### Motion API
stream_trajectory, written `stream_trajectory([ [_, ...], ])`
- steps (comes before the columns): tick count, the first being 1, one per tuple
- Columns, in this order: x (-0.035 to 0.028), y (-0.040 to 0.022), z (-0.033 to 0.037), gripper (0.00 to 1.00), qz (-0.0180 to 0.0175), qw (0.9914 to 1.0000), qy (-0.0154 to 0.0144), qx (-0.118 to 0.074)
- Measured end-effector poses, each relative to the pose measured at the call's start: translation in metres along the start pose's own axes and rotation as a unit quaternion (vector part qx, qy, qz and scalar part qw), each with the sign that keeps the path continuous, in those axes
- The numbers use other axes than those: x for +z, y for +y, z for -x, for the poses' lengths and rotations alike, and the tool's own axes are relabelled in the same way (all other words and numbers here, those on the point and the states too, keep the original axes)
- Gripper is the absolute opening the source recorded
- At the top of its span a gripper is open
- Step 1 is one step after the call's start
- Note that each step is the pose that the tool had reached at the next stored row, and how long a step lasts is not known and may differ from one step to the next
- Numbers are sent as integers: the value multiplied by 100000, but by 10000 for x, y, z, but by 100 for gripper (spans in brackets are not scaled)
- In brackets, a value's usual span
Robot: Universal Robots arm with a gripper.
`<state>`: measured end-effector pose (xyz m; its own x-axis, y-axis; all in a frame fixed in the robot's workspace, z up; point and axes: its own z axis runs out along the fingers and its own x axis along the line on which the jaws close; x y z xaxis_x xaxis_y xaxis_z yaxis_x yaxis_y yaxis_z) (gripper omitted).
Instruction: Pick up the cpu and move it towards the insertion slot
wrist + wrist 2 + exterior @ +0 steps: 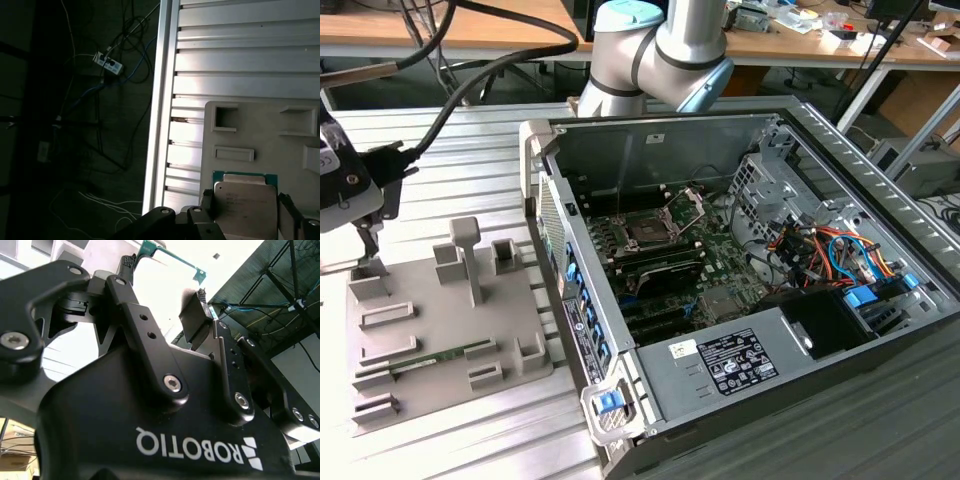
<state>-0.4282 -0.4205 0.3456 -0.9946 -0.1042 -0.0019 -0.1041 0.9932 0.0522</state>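
The cpu [245, 205], a silvery square on a green board, sits between my gripper's [245, 212] two black fingers [206, 202]. In the second wrist view its green edge [172, 255] spans from one fingertip to the other, and the gripper [165, 277] is shut on it. In the exterior view my gripper [365, 255] is at the far left, just over the rear left corner of the grey fixture plate [430, 300]. The insertion slot [645, 232] lies inside the open computer case, dark-centred, with its metal retaining plate [687, 205] hinged up, well to the exterior view's right of the gripper.
The case's side wall [548, 200] stands between the fixture plate and the motherboard. A green memory stick [440, 355] lies on the plate among raised grey holders [468, 255]. Cables and a power supply [750, 350] fill the case's right side. The table's edge [160, 100] runs close by.
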Motion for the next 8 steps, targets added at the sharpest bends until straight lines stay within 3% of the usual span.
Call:
stream_trajectory([
  [8, -124, 7, 0, 55, -1, 100000, 5, 0],
])
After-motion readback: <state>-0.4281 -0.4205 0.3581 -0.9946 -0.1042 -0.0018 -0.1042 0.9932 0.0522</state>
